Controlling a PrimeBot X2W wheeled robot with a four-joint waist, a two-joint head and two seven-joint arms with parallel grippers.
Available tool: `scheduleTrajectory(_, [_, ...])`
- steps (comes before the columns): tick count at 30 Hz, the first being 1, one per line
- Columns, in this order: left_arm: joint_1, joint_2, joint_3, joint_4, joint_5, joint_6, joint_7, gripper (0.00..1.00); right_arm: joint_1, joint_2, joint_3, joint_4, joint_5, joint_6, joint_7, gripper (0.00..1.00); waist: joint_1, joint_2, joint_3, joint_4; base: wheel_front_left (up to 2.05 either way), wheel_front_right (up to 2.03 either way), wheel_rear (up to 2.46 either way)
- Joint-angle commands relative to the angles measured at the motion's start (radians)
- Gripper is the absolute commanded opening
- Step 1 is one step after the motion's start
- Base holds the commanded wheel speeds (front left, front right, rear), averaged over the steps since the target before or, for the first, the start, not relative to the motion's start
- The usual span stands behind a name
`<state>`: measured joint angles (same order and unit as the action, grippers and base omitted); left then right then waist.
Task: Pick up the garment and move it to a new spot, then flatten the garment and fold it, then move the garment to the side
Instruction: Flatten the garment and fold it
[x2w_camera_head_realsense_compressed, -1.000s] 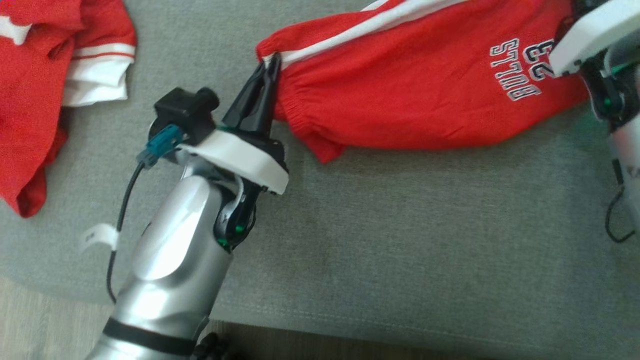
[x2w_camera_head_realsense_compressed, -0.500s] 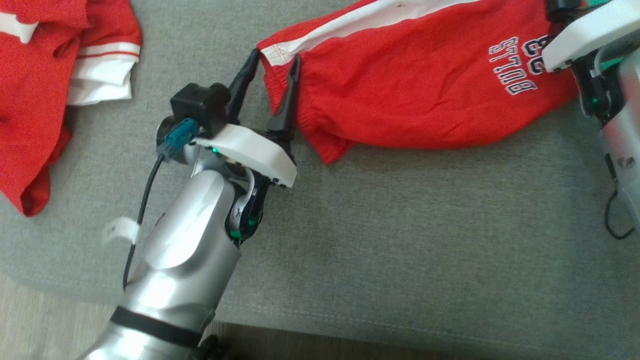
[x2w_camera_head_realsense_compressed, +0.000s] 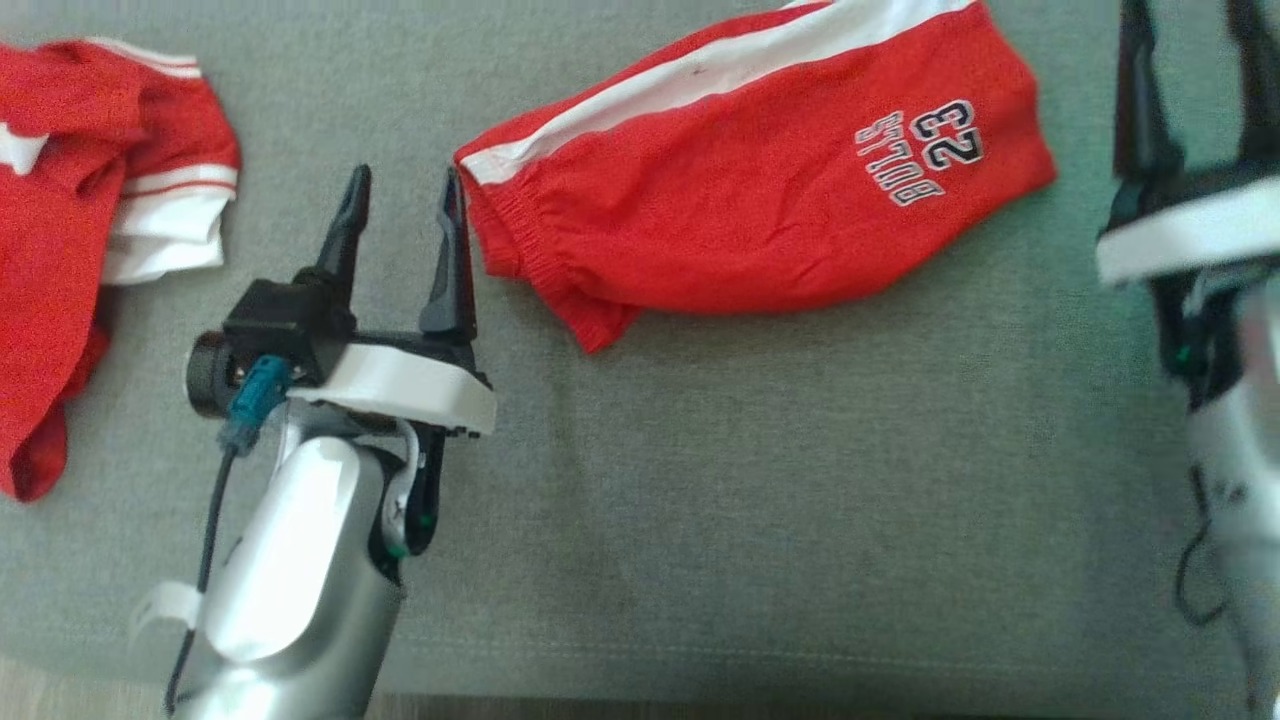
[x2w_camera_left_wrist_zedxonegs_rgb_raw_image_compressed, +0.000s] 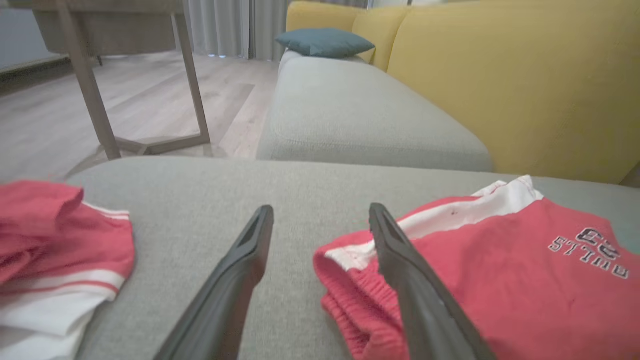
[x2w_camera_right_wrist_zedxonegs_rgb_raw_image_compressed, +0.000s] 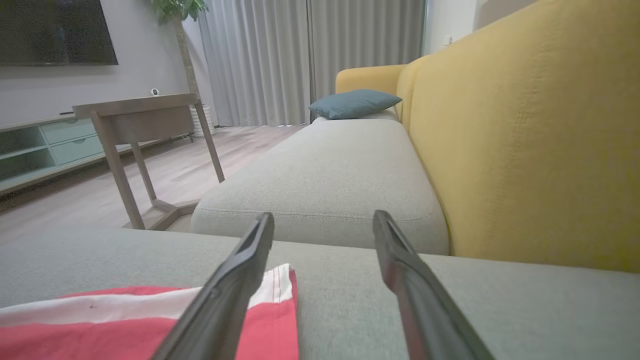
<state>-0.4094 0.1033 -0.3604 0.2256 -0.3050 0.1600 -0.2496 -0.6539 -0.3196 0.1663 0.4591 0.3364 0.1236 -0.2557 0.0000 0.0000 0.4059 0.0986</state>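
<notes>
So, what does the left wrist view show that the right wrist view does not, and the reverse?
Left wrist view: a second red garment, the lettering on the red shorts, and the open left end effector beside their waistband. Right wrist view: a dark screen, a pale cabinet, a plant, and the open right end effector. Both: the red shorts, the grey cushion, the yellow backrest, the teal pillow, the wooden table and the curtains.

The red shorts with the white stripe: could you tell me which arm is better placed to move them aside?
Left, probably: the left gripper, fingers open, stands right beside the waistband of the red white-striped shorts, while the open right gripper stands apart from the hem.
</notes>
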Motion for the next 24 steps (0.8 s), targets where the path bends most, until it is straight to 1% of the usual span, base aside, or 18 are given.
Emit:
scheduleTrajectory(1, [-0.010, 0.029, 0.043, -0.048, 0.017, 0.009, -0.012, 1.00, 0.049, 0.019, -0.006, -0.050, -0.016, 0.007, -0.006, 1.00, 0.0000, 0.0000, -0.028, -0.022, 0.00, 0.00, 0.00])
scheduleTrajectory(4, [0.004, 0.041, 0.055, -0.068, 0.046, 0.014, -0.012, 1.00, 0.145, 0.050, -0.055, -0.121, -0.052, 0.007, -0.002, 1.00, 0.0000, 0.0000, -0.056, -0.038, 0.00, 0.00, 0.00])
scheduleTrajectory(12, [0.055, 0.066, 0.069, -0.069, 0.083, 0.012, -0.012, 1.00, 0.383, 0.144, -0.151, -0.313, -0.111, 0.007, 0.078, 1.00, 0.0000, 0.0000, -0.117, -0.076, 0.00, 0.00, 0.00])
scheduleTrajectory(18, [0.103, 0.075, 0.074, -0.066, 0.098, 0.013, -0.012, 1.00, 0.505, 0.186, -0.166, -0.430, -0.147, 0.007, 0.134, 1.00, 0.0000, 0.0000, -0.145, -0.092, 0.00, 0.00, 0.00])
scheduleTrajectory(24, [0.132, 0.069, 0.074, -0.071, 0.106, 0.011, -0.012, 1.00, 0.557, 0.202, -0.166, -0.502, -0.156, 0.007, 0.173, 1.00, 0.0000, 0.0000, -0.155, -0.094, 0.00, 0.00, 0.00])
